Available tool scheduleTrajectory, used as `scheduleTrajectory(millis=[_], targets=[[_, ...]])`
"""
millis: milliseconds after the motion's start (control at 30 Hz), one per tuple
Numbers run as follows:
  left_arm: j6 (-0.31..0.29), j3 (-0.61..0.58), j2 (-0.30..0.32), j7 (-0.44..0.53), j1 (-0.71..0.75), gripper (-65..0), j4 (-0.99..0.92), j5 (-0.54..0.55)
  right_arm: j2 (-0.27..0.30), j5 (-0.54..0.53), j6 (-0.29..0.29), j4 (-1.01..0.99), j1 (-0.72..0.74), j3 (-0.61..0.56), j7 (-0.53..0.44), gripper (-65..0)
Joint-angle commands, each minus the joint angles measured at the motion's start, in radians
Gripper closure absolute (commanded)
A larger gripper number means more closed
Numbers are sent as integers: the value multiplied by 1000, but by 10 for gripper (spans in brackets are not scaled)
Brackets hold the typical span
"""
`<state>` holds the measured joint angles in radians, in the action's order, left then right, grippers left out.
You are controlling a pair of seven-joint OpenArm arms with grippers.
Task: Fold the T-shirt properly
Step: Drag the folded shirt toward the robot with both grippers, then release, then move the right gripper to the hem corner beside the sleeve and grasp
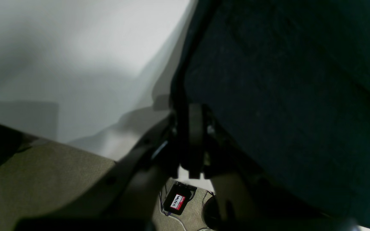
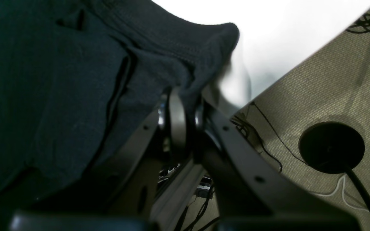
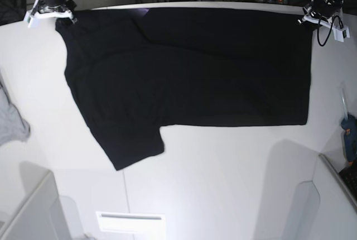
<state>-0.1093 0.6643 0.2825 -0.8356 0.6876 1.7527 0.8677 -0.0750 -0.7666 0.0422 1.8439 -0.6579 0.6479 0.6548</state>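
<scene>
The black T-shirt point(image 3: 189, 67) lies spread flat, plain side up, over the far half of the white table point(image 3: 223, 184). One short sleeve point(image 3: 131, 145) points toward the front left. My left gripper point(image 3: 305, 18) sits at the shirt's far right corner. In the left wrist view it point(image 1: 185, 117) is shut on the black cloth's edge point(image 1: 284, 96). My right gripper point(image 3: 58, 18) sits at the far left corner. In the right wrist view it point(image 2: 187, 104) is shut on a bunched fold of the shirt point(image 2: 59, 80). No print shows.
A light grey cloth point(image 3: 11, 120) hangs at the table's left edge. A blue object point(image 3: 350, 134) lies at the right edge. A white slotted box point(image 3: 131, 221) stands at the front. Cables and a black round base point(image 2: 331, 147) lie on the carpet beyond the far edge.
</scene>
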Motion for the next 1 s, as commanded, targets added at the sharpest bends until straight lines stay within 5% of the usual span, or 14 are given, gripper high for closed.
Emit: scheduleTrajectory(millis=[0,333,367,500,667,833,967], targets=[[-7,7,11,6,13,0,11,6,4,-8,6,17,-7,3,-19,0],[-7,18,10,6,31,0,11,6,2,-8,3,17,-7,5,-17,-2],[-7,18,10,6,31,-21,11,6,-3,-8,3,18,-7,5,-19,-62],[-7,18,10,9,31,-298,17,6,-22,-8,3,18,-3,49,-19,-260],[-7,30,14,11,27,-540,19,6,-27,-8,6,43,2,123,-19,-264],[-7,156,13,9,-1,-602,49,8,-18,-1,8,52,62,191,-17,-272],[-7,266,16,6,-32,-602,79,8,60,0,8,49,134,188,-13,-273]])
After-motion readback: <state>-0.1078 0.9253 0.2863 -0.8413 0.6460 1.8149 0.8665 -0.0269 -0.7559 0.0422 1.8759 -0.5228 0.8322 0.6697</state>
